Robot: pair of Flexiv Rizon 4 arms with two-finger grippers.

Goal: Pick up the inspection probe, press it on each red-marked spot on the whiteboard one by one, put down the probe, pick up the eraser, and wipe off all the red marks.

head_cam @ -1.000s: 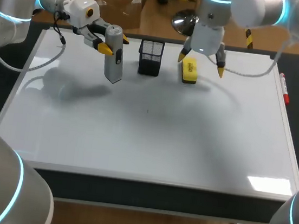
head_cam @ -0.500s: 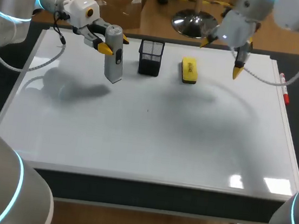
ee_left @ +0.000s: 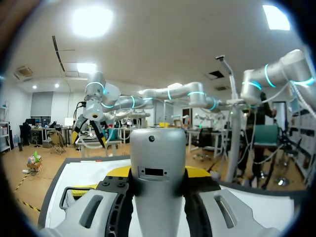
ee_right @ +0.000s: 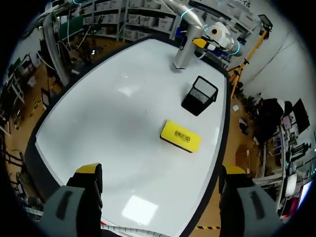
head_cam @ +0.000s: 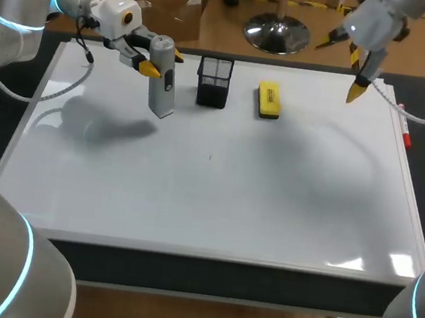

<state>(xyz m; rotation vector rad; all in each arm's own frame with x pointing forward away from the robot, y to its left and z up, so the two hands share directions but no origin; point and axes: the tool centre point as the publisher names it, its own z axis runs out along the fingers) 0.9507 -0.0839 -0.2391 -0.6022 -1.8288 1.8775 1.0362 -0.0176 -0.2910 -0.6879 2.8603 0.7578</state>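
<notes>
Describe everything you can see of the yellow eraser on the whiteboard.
The eraser is a small yellow rectangular block, plastic by its look, with a dark printed label on its top face. It lies flat on the whiteboard, near the far edge, beside the black mesh holder but apart from it. Only the board touches it: the right gripper hangs open, well clear of it.

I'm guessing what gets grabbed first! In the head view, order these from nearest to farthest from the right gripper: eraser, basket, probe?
1. Yellow eraser, on the whiteboard's middle back, closest to the right gripper.
2. Black basket, beyond the eraser.
3. Grey probe, farthest, held in the left gripper.
</notes>
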